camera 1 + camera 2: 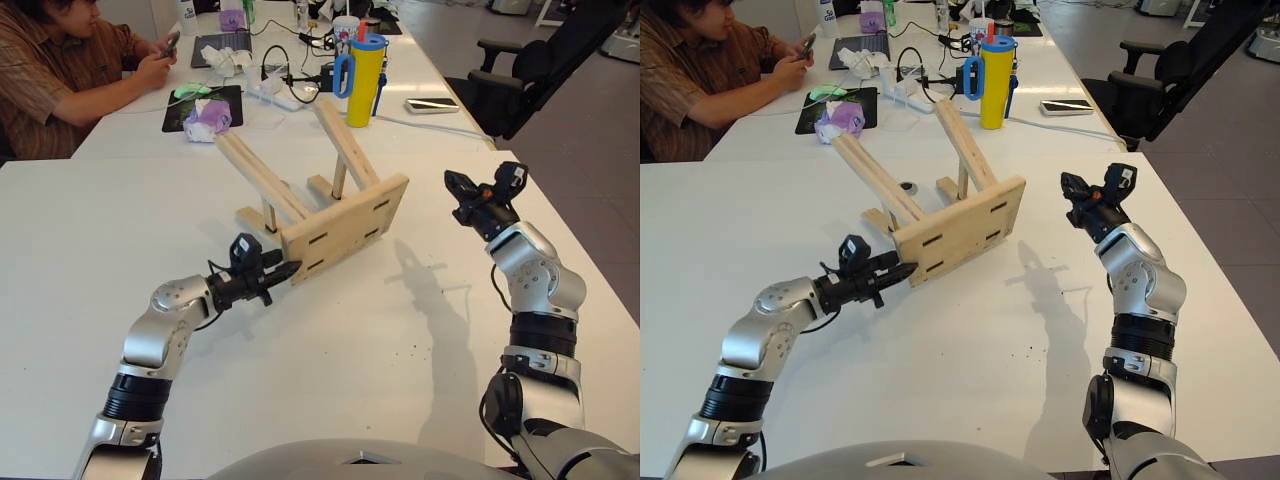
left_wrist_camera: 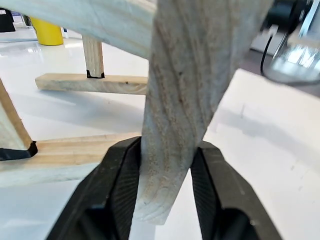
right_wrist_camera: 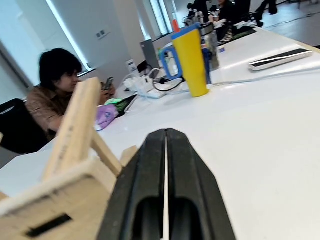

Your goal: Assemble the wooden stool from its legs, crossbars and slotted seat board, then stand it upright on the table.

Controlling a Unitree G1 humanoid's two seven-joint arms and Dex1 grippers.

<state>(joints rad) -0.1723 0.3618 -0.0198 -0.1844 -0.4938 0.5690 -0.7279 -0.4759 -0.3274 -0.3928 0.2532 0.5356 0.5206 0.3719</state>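
Note:
The wooden stool lies tipped on the white table (image 1: pixel 90 250). Its slotted seat board (image 1: pixel 345 228) stands on edge facing me, and two long legs (image 1: pixel 346 140) slant up and away, each joined by a crossbar to another leg below it. My left gripper (image 1: pixel 290 270) is shut on the seat board's lower left corner. In the left wrist view the black fingers (image 2: pixel 120 185) clamp both faces of the board (image 2: pixel 180 100). My right gripper (image 1: pixel 455 185) is held up in the air to the right of the stool, apart from it. Its fingers (image 3: pixel 150 165) are pressed together with nothing between them.
A yellow tumbler (image 1: pixel 365 80) stands just behind the stool's legs, with a phone (image 1: pixel 432 105) to its right. Cables, a power strip and a purple cloth (image 1: pixel 207 118) lie at the back left, where a person sits. An office chair (image 1: pixel 520 70) stands beyond the table's right edge.

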